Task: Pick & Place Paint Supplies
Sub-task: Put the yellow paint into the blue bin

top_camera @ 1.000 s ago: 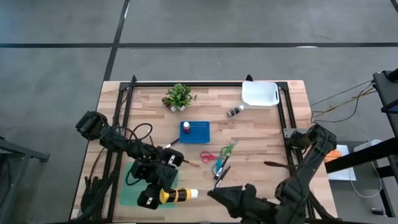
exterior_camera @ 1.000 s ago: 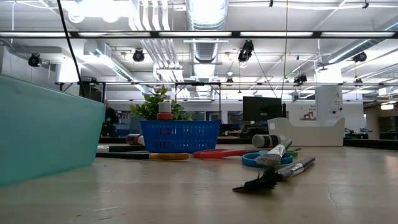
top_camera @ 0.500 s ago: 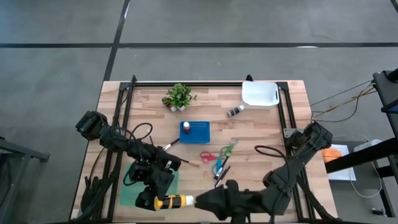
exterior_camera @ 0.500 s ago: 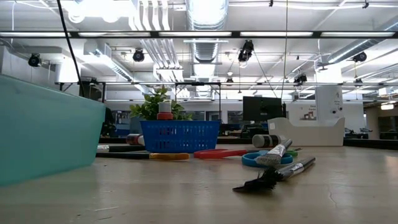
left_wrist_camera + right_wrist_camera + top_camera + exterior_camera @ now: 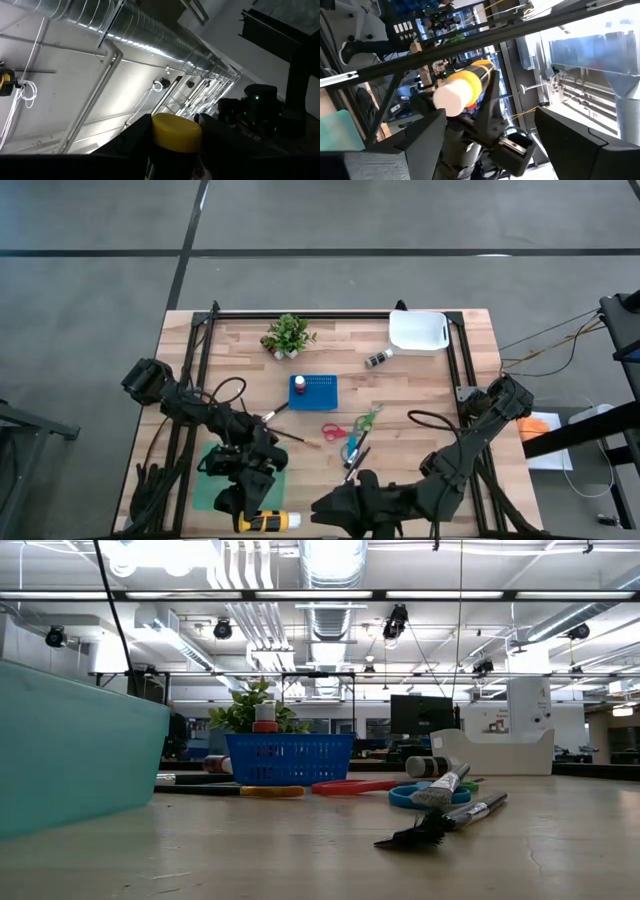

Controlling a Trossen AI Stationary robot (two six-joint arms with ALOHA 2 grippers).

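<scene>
Gripping a yellow paint bottle, left jaws sit half cut off; right jaws gape.

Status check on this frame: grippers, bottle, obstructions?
Left gripper shut on yellow paint bottle, near table edge. Right gripper open, facing it. Nothing between them.

One worktop. Two arms, each with one claw: left claw, right claw. Paint bottles, three seen: one yellow bottle with a white cap, one white-capped bottle standing in the basket, one small dark bottle lying by the white tray. One blue basket. One white tray. One green tray. One potted plant. Scissors: three pairs, red, green, blue. Brushes: at least three; exact count hard to tell.
</scene>
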